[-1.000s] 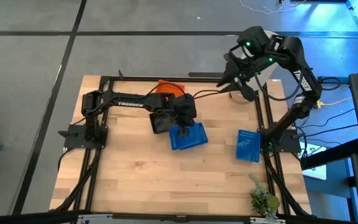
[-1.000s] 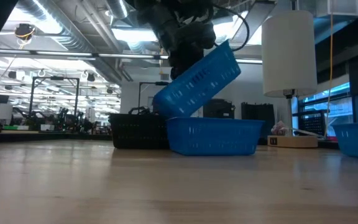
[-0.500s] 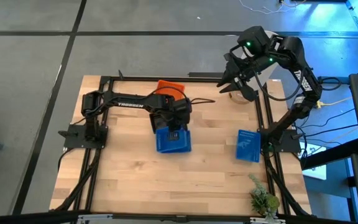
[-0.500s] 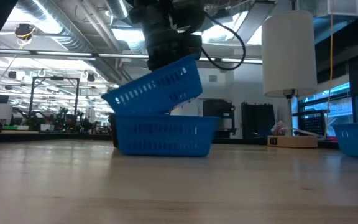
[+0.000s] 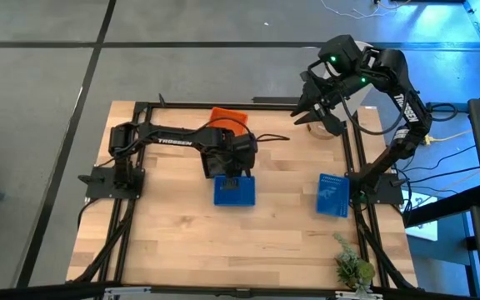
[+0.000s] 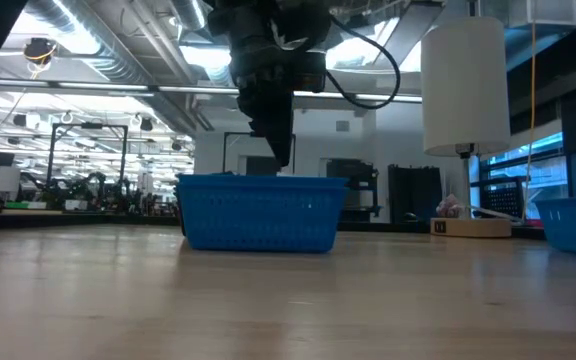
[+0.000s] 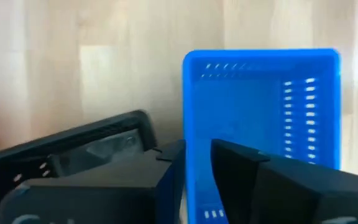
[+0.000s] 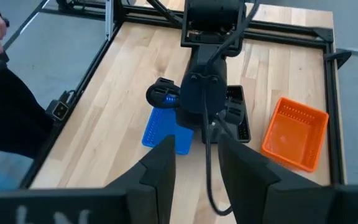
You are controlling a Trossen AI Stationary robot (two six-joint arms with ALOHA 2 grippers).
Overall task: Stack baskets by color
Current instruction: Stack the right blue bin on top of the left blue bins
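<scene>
Baskets of perforated blue plastic, small and rectangular, sit nested as one blue stack [image 5: 234, 191] at the centre of the high view, on the pale wooden surface [image 5: 173, 242], with the left end effector [image 5: 232, 171] directly above the stack's upper edge. A single blue basket [image 5: 332, 195] lies well apart at right centre, an orange plastic basket [image 5: 228, 117] at top centre, and a black basket [image 5: 210, 163] is mostly hidden under the left arm. The right end effector [image 5: 317, 111] hangs at upper right, its fingers just inside the surface's rear edge. In the low view, the stack [image 6: 260, 212] sits flat at centre and the left end effector [image 6: 276, 143] points down at its rim, seemingly just clear of it; a tall white cylinder [image 6: 464, 84] stands at upper right, and the lone blue basket [image 6: 574, 222] is cut off at the right edge. The left wrist view shows the stack [image 7: 263, 118] at right and the black basket [image 7: 73, 152] at lower left, with the dark fingers slightly spread on either side of the blue wall, apparently letting go. The right wrist view shows spread, empty fingers at the bottom, the stack [image 8: 160, 129] at centre left and the orange basket [image 8: 294, 134] at right. Placement of a blue basket looks finished; next the left arm would need to lift clear and the right arm to fetch the remaining blue one. How many baskets each pile holds cannot be counted.
</scene>
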